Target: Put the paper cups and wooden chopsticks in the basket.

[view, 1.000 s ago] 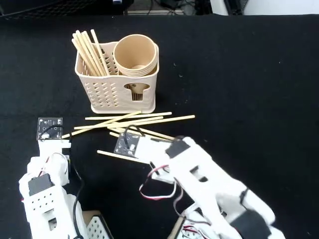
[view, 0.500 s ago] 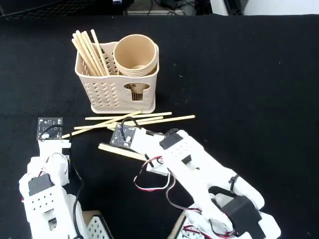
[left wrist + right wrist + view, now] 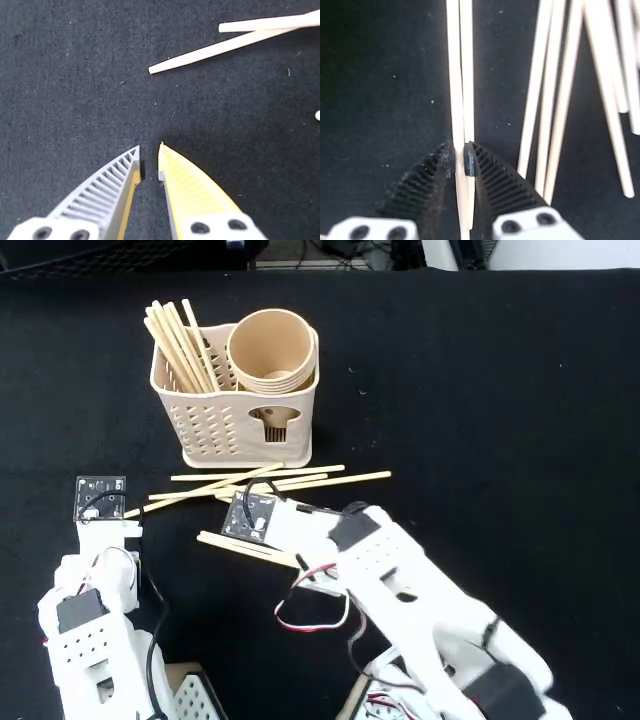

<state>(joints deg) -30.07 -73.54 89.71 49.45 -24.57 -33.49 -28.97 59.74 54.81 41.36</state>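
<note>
A cream basket (image 3: 235, 415) holds several wooden chopsticks (image 3: 178, 345) and stacked paper cups (image 3: 272, 348). More loose chopsticks (image 3: 300, 480) lie on the black cloth in front of it. My right gripper (image 3: 460, 155) is shut on a pair of chopsticks (image 3: 459, 75) that lies nearer than that pile, and the pair (image 3: 228, 543) sticks out to the left of the arm. My left gripper (image 3: 150, 149) is slightly open with nothing between its fingers. It hovers over bare cloth a little short of two chopstick ends (image 3: 200, 52).
The table is covered in black cloth (image 3: 500, 420), with free room to the right of the basket. Several loose chopsticks (image 3: 560, 90) lie right beside the held pair. My left arm (image 3: 90, 620) stands at the near left.
My right gripper has shifted slightly towards the basket. The chopsticks in it have moved with it and now lie as a tight pair. My left arm has not moved.
</note>
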